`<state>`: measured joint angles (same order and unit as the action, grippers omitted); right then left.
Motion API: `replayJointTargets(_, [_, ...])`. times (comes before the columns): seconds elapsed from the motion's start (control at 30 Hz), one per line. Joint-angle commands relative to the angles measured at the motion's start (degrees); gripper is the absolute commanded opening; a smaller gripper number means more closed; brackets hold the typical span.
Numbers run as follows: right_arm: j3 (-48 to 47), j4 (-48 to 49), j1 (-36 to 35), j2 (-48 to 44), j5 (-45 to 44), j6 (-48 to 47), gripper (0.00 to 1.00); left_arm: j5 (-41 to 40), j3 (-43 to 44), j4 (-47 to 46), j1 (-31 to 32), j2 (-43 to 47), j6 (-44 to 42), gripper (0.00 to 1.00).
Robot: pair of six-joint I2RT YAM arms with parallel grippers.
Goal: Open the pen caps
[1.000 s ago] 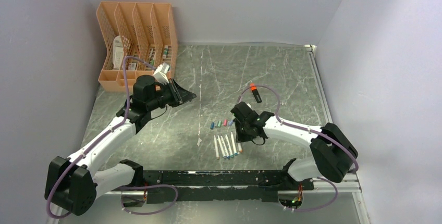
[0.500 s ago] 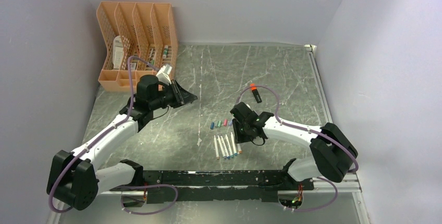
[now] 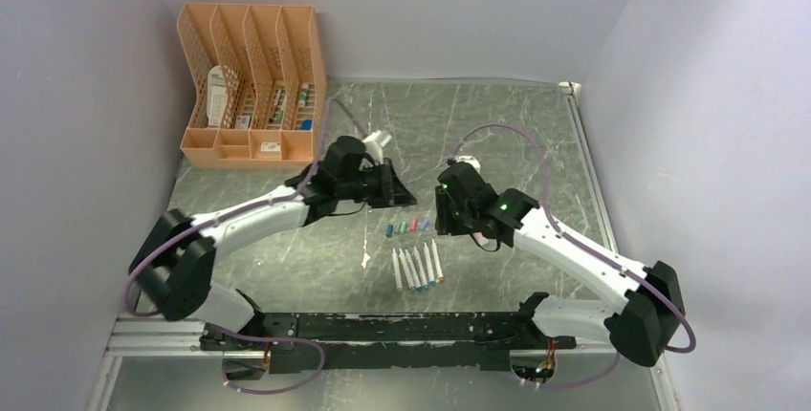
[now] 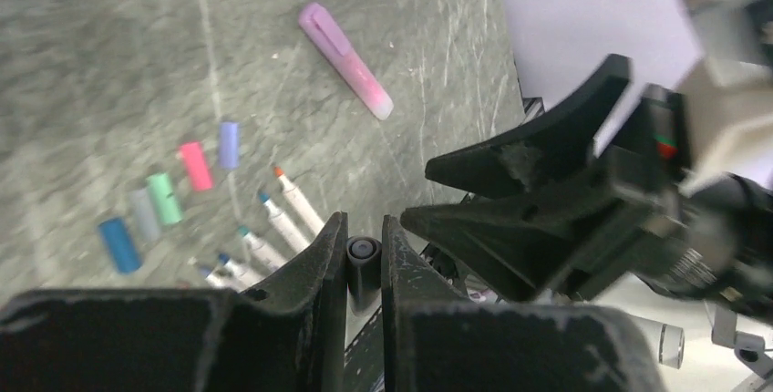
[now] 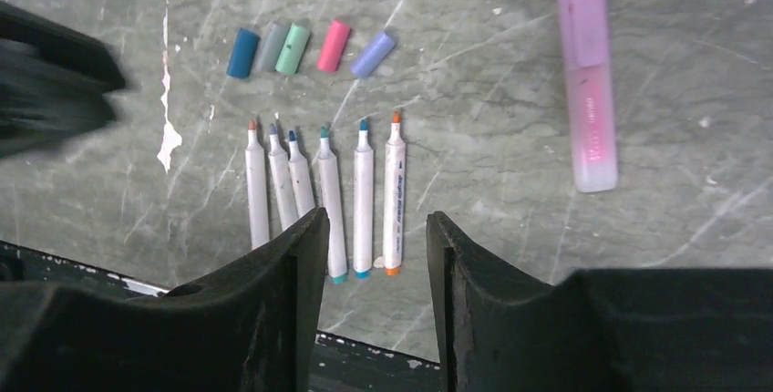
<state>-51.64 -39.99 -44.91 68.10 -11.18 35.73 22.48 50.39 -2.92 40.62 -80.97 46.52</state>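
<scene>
Right pincer spread above pen barrels, pen caps just beyond

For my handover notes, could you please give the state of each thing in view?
Six white plastic pens: uncapped, lying side by side.
Five short coloured plastic caps: off, lying in a row.
Chunky pink plastic highlighter: purple cap on.
Left gripper: shut on a small dark cylinder.
Right gripper: open, empty.

A peach file organizer is set at the tabletop's eleven o'clock corner; six white pen barrels are laid side by side toward six o'clock.
</scene>
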Motion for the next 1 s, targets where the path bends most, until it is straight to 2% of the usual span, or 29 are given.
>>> replayJointTargets(0.0, [-1.3, -5.7, 1.5, -3.0, -3.7, 0.0, 0.43, -3.7, 8.0, 2.6, 5.3, -8.5, -0.8, 0.1])
replayJointTargets(0.2, [-1.6, -7.4, 3.3, -6.7, -3.5, -0.2, 0.44, -4.8, 15.2, 3.5, 8.7, -20.2, -1.3, 0.11])
replayJointTargets(0.43, [-1.1, -7.8, 4.3, -8.4, -2.7, -0.7, 0.45, -4.9, 19.8, 3.6, 9.8, -28.9, -1.2, 0.15])
replayJointTargets(0.97, [0.4, -6.3, 4.6, -9.1, 0.0, -1.2, 0.45, -8.8, 21.8, 6.0, 9.9, -35.1, -2.4, 0.19])
